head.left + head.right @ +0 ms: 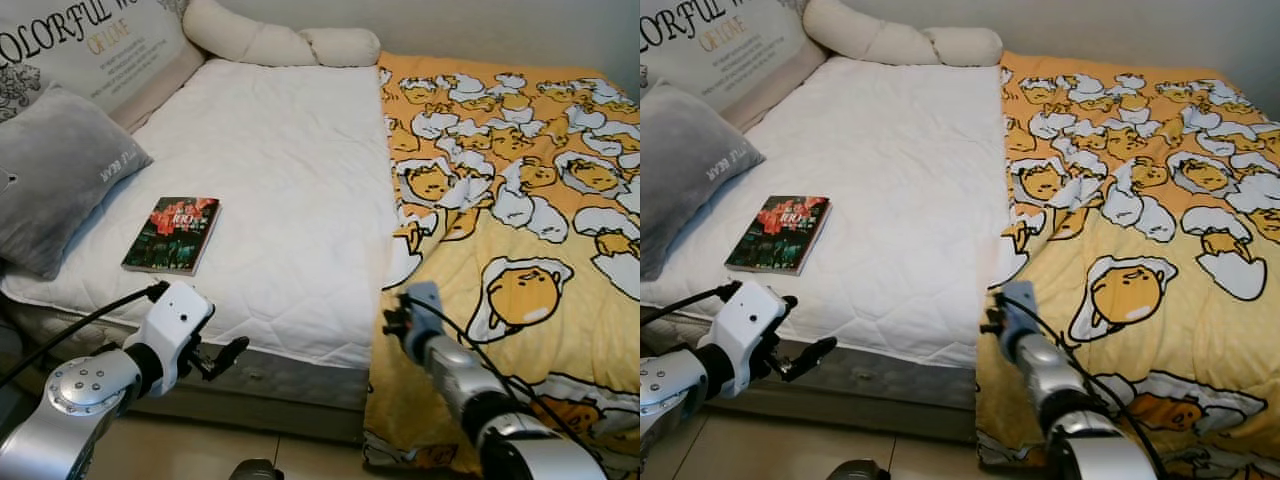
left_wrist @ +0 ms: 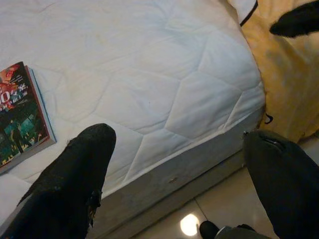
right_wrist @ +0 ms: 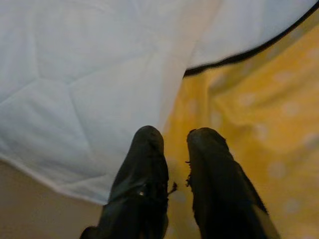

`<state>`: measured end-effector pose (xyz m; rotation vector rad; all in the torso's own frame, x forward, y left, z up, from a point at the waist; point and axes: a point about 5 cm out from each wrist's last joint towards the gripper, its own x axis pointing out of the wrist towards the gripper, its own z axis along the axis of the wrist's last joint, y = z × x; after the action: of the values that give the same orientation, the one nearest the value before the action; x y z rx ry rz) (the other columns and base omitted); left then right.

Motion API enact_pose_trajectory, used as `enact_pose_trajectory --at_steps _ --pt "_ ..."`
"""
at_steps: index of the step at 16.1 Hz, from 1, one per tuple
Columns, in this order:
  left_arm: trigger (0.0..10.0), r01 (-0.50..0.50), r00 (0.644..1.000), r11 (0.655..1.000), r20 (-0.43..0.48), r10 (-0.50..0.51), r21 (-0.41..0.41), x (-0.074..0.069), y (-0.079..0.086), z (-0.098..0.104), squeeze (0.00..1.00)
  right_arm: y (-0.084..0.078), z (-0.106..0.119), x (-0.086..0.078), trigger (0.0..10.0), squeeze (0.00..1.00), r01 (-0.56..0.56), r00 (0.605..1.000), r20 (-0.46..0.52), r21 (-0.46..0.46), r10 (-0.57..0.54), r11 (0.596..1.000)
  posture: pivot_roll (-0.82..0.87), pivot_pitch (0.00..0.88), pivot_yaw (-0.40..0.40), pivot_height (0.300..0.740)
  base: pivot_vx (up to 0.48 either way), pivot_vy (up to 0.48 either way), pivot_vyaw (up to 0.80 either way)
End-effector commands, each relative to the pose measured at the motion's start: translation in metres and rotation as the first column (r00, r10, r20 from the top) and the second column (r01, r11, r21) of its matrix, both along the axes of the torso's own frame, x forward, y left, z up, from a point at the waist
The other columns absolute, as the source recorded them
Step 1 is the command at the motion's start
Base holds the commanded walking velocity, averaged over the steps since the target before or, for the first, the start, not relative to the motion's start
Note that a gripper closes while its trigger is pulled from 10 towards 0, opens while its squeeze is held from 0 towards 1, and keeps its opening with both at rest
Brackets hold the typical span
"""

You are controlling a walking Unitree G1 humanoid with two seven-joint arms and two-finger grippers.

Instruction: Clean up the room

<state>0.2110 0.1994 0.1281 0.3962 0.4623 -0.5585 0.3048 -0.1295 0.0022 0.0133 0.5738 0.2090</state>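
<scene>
A bed with a white quilted cover [image 1: 280, 180] fills the view. A yellow blanket [image 1: 520, 200] with egg cartoons covers its right half and hangs over the front edge. A dark book [image 1: 172, 235] with a red cover lies near the bed's front left. My right gripper [image 1: 392, 322] is at the blanket's left edge near the front of the bed, its fingers [image 3: 149, 149] nearly together above the yellow cloth. My left gripper [image 1: 222, 358] hovers open by the mattress's front edge, below and right of the book [image 2: 20, 119].
A grey pillow [image 1: 55, 175] leans at the left, with a white lettered cushion [image 1: 100, 45] behind it. A cream bolster [image 1: 270, 40] lies along the headboard end. Beige tiled floor [image 1: 250, 450] runs in front of the bed.
</scene>
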Motion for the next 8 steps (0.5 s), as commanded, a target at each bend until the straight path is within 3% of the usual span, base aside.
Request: enact_pose_trajectory --at_steps 1,4,7,8 --pt "10.0 0.013 1.0 1.0 0.002 -0.014 0.011 0.001 -0.002 0.002 0.96 0.006 0.008 0.009 10.0 1.0 0.021 0.999 0.034 -0.036 -0.019 0.999 0.31 0.0 0.023 0.74 0.0 0.0 0.0" --pt "10.0 0.028 1.0 0.999 0.007 -0.029 0.021 0.002 -0.002 0.009 0.96 0.022 0.017 0.016 10.0 1.0 0.002 0.998 0.06 -0.116 0.005 0.993 0.35 0.047 0.024 0.74 0.0 0.0 0.0" --pt "10.0 -0.001 1.0 1.0 0.024 0.001 0.02 0.0 0.002 0.013 0.96 0.025 0.024 0.023 10.0 1.0 0.012 0.997 0.081 -0.16 0.001 0.987 0.35 0.079 0.015 0.74 0.0 0.0 0.0" --pt "10.0 -0.084 0.995 0.996 0.06 0.086 -0.026 -0.002 0.004 0.013 0.96 0.024 0.03 0.028 10.0 1.0 0.039 0.995 0.102 -0.144 -0.024 0.989 0.33 0.074 -0.005 0.74 0.0 0.0 0.0"
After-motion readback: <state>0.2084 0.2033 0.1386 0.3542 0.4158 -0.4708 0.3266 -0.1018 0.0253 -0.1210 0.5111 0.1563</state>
